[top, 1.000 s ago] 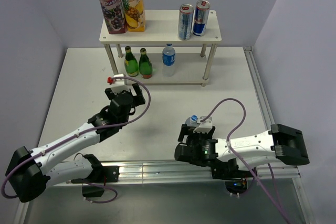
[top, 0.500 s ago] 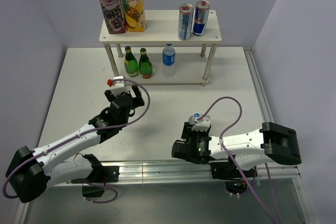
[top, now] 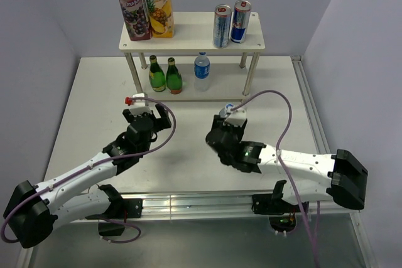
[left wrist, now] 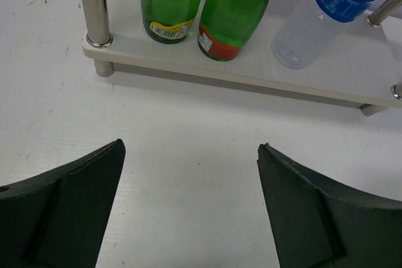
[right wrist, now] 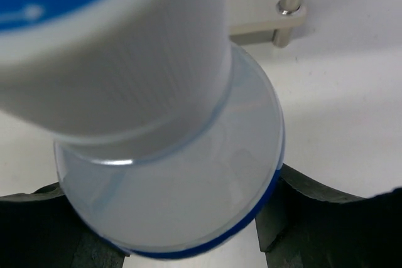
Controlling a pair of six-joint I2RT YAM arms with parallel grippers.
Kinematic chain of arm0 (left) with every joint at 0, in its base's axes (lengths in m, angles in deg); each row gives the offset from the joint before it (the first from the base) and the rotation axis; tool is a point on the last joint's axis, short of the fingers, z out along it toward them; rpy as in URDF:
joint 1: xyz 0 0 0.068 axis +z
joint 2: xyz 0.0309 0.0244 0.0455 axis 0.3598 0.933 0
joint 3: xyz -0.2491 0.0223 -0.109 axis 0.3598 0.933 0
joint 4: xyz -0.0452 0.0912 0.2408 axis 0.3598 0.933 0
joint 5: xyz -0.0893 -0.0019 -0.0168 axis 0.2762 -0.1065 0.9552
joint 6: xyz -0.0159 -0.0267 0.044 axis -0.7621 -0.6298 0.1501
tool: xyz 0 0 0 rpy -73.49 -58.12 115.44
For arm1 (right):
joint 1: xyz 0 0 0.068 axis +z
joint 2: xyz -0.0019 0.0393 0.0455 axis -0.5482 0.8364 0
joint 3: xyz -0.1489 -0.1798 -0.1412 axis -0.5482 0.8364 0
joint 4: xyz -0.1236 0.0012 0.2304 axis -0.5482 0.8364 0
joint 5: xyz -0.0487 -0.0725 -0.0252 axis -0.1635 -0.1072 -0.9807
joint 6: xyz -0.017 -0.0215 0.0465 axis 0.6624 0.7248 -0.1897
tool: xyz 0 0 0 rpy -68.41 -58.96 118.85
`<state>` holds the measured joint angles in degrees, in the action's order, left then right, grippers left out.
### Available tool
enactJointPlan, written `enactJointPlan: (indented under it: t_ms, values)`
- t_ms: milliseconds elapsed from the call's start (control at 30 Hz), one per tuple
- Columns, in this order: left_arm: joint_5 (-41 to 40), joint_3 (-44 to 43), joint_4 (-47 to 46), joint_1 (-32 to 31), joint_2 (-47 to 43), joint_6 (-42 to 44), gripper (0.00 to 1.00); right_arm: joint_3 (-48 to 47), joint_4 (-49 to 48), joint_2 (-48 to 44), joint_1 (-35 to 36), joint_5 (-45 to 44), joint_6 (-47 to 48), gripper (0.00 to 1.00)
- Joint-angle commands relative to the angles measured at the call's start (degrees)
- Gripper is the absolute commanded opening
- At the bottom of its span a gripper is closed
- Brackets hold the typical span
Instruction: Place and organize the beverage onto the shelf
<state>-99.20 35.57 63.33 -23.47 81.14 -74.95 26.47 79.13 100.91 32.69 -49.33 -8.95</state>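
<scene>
My right gripper (top: pixel 225 127) has pinched the water bottle (right wrist: pixel 169 174) and swung it toward the shelf (top: pixel 188 42); the left gripper (left wrist: pixel 188 211) gapes empty.

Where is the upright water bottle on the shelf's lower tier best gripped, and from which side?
Grip the water bottle around its clear body, coming level from the open front: the shelf's top board likely blocks a descent, and the green bottles stand close to its left.
</scene>
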Motion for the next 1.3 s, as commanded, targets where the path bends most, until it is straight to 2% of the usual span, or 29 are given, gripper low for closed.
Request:
enactJointPlan:
  t_ms: [0,100,433,967,1267]
  values:
    - [1.98,0.43,-3.3,0.26,-1.29,1.24,0.93,-1.41,-21.48,-0.92,-9.13,8.34,19.05,0.0]
    - [2.24,0.34,-3.29,0.35,-1.03,1.33,0.93,-3.78,-26.12,2.6,-14.93,12.76,23.44,0.0]
    - [2.59,0.43,-3.56,0.35,-0.59,1.59,0.92,-12.74,-35.81,13.42,-24.52,20.77,27.76,0.0]
    - [2.77,0.25,-3.82,0.35,0.9,1.86,0.91,-23.12,-46.8,30.81,-31.39,23.84,30.32,0.0]
    - [2.77,0.25,-4.09,0.43,1.43,2.03,0.91,-25.94,-50.92,36.71,-33.68,24.46,31.19,0.0]
